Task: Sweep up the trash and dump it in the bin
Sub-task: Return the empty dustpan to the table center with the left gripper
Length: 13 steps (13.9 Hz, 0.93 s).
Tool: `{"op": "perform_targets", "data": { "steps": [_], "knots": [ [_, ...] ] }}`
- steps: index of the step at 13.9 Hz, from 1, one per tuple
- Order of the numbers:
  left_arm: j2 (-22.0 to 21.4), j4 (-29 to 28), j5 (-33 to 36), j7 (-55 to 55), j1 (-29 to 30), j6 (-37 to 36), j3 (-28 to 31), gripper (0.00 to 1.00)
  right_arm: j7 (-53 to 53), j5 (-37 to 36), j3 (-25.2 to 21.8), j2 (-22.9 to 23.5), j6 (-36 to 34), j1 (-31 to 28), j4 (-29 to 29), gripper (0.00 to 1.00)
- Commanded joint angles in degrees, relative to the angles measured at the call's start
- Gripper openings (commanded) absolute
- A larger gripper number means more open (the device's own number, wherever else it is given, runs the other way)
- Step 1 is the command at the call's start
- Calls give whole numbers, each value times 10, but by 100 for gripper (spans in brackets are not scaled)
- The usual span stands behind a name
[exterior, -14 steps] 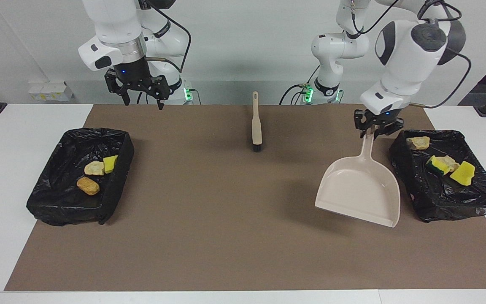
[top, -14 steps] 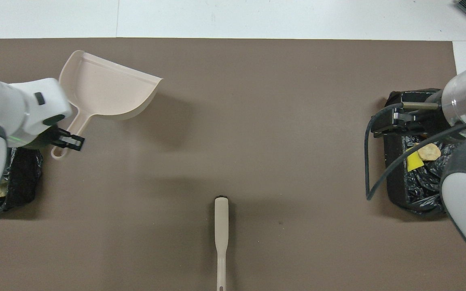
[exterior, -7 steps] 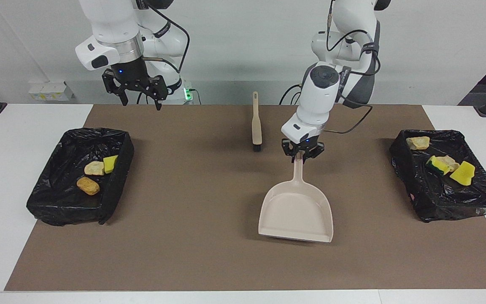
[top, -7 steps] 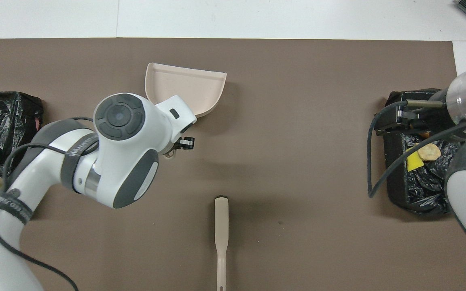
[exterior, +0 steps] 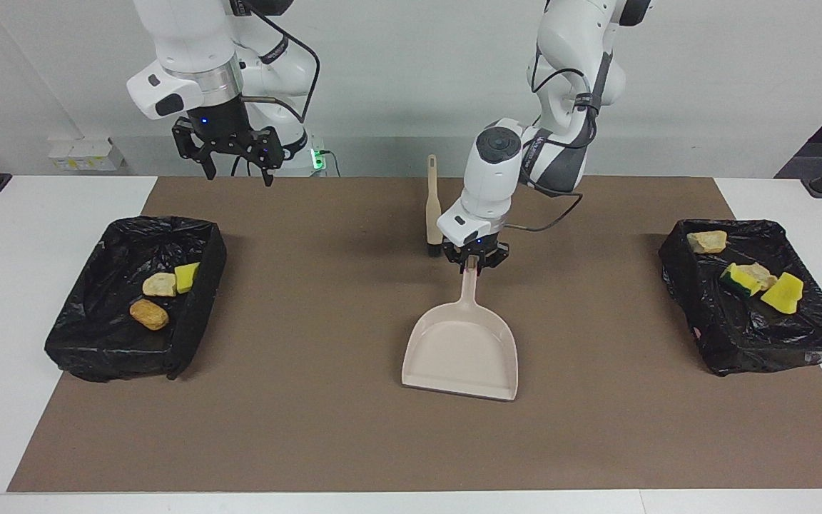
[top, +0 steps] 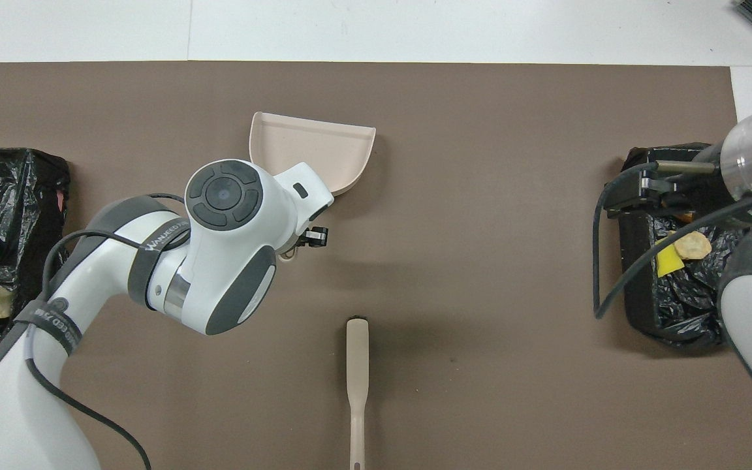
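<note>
Right now I have the left gripper (exterior: pixel 474 263) over the middle of the brown mat (exterior: pixel 311 428), its jaws clamped on the end of the handle of the beige dustpan (exterior: pixel 462 351). The pan's mouth points away from the robots, and its front lip looks to sit on or just above the mat; I cannot tell which. In the overhead view the left arm's wrist covers most of the handle, with the pan's scoop (top: pixel 314 145) showing past it.

Just beside my left gripper, nearer to the robots, the beige brush (exterior: pixel 433 207) lies flat on the mat with its dark bristle end toward the pan.

My right gripper (exterior: pixel 237 165) hangs in the air, waiting, over the black-lined bin at its end of the table, jaws spread wide and holding nothing.

All the trash I can see is already binned. The black-lined bin (exterior: pixel 190 343) at the right arm's end of the tabletop holds three pieces (exterior: pixel 160 285): a tan lump, a yellow sponge chunk touching it, and an orange-brown nugget. The other black-lined bin (exterior: pixel 753 357) at the left arm's end holds four pieces (exterior: pixel 782 293): a tan lump in the corner nearest the robots and a cluster of yellow sponge and tan scraps mid-bin.
</note>
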Motion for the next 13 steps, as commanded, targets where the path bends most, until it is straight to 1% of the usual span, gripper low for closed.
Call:
{"op": "perform_targets", "data": {
  "steps": [1, 2, 3, 4, 5, 7, 8, 12, 13],
  "knots": [
    [-25, -33, -26, -6, -17, 20, 12, 0, -18, -1, -37, -7, 0, 31, 0, 100],
    [-26, -36, -29, -10, -19, 24, 12, 0, -18, -1, -56, -10, -5, 48, -2, 100],
    [-27, -44, -29, -27, -34, 31, 12, 0, -18, -1, -61, -15, -6, 51, -10, 100],
    [-27, -52, -30, -50, -40, 45, 12, 5, -15, 6, -65, -18, -6, 54, -15, 100],
    [-27, -52, -30, -66, -41, 51, 12, 24, -15, 11, -70, -21, -6, 54, -22, 100],
    [-27, -52, -30, -95, -46, 54, 13, 97, -18, 15, -77, -31, -6, 56, -41, 100],
    [-27, -51, -30, -112, -46, 54, 13, 100, -18, 21, -79, -33, -6, 56, -43, 100],
    [-27, -30, -30, -107, -33, 40, 19, 100, -19, 24, -81, -44, -5, 50, -60, 100],
    [-27, -21, -29, -107, -20, 35, 21, 100, -19, 28, -81, -43, 1, 48, -60, 100]
  ]
}}
